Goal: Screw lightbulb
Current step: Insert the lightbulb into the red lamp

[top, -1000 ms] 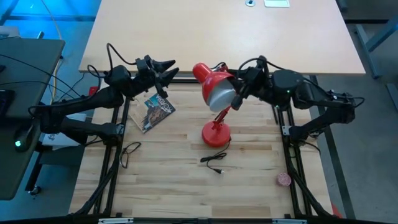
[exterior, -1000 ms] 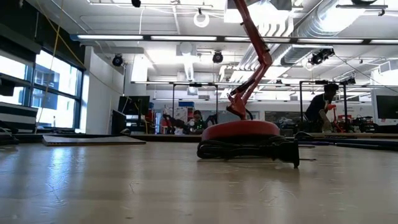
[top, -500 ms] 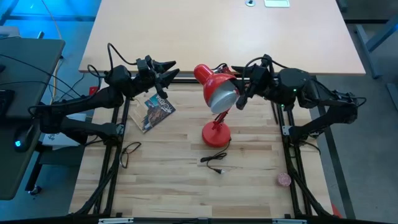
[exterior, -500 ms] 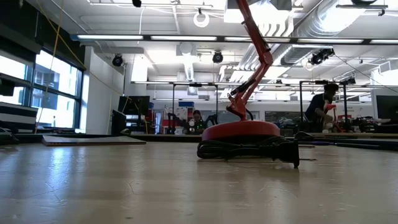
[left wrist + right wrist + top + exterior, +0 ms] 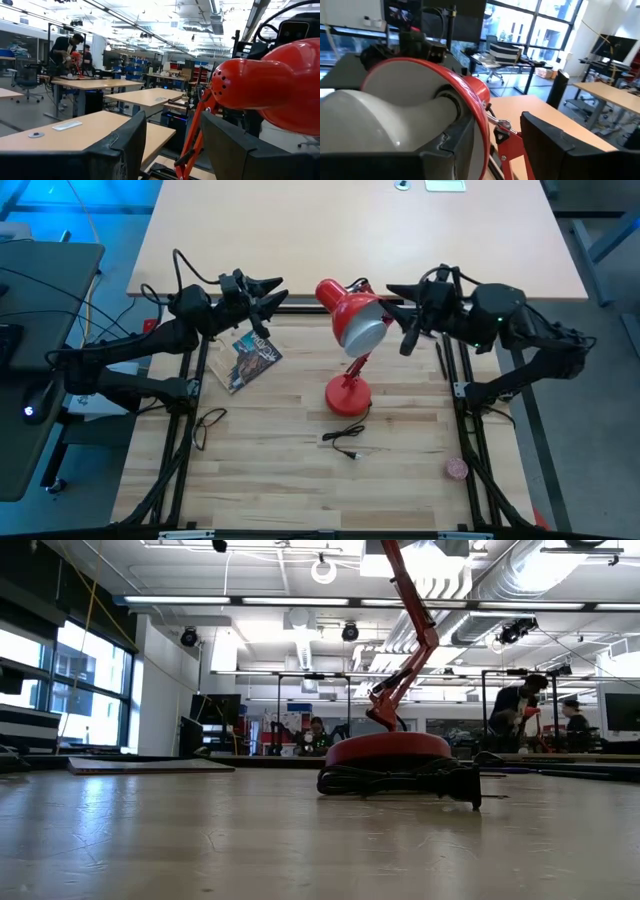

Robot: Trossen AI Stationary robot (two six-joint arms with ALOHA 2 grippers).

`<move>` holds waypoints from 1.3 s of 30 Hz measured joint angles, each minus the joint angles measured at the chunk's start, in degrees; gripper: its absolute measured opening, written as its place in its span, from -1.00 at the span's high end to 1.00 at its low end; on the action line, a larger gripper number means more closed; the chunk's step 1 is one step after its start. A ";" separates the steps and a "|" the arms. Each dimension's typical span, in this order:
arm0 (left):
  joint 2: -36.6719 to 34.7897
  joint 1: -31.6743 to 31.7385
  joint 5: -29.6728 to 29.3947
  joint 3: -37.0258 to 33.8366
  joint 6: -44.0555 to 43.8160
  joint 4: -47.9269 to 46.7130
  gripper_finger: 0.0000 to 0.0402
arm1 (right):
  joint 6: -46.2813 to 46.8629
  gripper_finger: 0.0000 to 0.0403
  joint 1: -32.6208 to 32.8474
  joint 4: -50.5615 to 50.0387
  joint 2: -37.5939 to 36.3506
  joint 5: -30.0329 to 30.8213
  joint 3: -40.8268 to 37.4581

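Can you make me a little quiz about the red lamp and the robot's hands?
1. True or false: the lightbulb sits inside the red lamp shade.
2. Is the right hand A) shut on the lightbulb, or B) open and not gripping it?
3. What flat thing lies on the table nearest the left hand?
Key: 1 true; 2 B; 3 a magazine.

Bare worktop (image 5: 280, 480) lies open in front; the lamp (image 5: 350, 350), its cord (image 5: 345, 435) and a booklet (image 5: 248, 358) block mid-table.
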 joint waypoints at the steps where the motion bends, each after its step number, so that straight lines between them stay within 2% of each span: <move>1: 0.00 0.00 -0.02 0.00 0.00 0.02 0.11 | -0.01 0.23 0.01 0.00 -0.22 -0.44 0.00; 19: 0.00 0.71 -1.68 0.00 -0.50 -0.17 0.11 | 1.09 0.23 0.00 -1.57 -2.02 -8.42 0.00; 33: 0.00 0.86 -3.04 0.00 -0.44 -2.91 0.11 | 1.45 0.24 0.00 -3.80 -5.02 -5.90 0.00; 36: -0.06 1.12 -3.02 0.00 -1.90 -6.02 0.11 | 5.48 0.24 -0.42 -10.90 -5.48 -6.15 0.09; 39: -0.98 1.29 -2.79 0.00 -5.30 -14.57 0.11 | 17.39 0.24 -2.51 -27.87 -6.78 -10.95 -1.47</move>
